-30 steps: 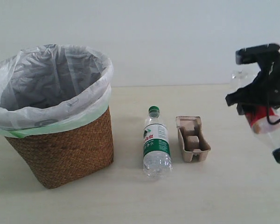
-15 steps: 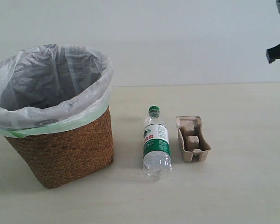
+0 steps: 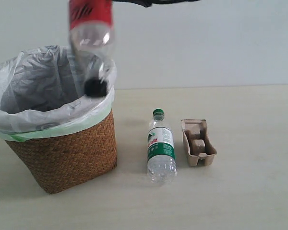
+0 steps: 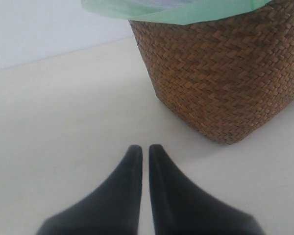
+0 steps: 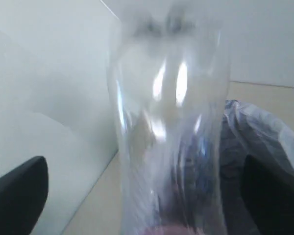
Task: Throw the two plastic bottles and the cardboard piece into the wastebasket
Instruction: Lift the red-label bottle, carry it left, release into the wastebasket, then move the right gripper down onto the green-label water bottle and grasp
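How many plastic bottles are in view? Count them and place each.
2. The red-label bottle is cap-down above the wastebasket rim; the green-capped bottle lies on the table between wastebasket and pulp tray. The basket's depths are hidden.

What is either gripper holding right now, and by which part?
Nothing, it seems. The right gripper is open, fingers clear of the red-label bottle cap-down over the wastebasket; the left gripper is shut on nothing.
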`<state>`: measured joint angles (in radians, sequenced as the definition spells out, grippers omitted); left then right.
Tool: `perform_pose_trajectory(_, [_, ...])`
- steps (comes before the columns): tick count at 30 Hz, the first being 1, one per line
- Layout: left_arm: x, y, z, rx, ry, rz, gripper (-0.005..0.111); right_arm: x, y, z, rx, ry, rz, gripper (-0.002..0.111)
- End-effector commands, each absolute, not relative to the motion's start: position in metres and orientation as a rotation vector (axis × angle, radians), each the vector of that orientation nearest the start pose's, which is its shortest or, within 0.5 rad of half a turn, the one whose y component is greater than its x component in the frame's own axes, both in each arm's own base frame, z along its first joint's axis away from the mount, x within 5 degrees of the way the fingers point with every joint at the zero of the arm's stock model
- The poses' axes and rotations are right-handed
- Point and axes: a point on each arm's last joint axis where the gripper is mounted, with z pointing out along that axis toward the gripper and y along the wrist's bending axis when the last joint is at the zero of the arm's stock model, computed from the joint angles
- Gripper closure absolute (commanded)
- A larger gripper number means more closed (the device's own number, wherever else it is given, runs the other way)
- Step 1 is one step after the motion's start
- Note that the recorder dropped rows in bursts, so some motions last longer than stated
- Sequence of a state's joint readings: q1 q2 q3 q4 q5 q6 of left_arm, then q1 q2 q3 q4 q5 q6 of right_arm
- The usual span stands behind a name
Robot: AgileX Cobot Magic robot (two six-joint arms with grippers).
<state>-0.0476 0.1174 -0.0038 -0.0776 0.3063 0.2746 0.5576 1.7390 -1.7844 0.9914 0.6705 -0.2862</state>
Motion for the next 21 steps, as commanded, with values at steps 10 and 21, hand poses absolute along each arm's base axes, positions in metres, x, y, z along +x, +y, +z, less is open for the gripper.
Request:
perform_pose_trajectory(10, [0.061,-0.005,0.179,0.232,1.884,0.068,0.103,0.338,0.286,0.392,-0.354,2.182,1.140,0.016])
perform_pose_trajectory(21, [0.061,-0.005,0.179,0.232,1.884,0.068,0.103,0.344,0.237,0.373,-0.279,2.459,0.470,0.016])
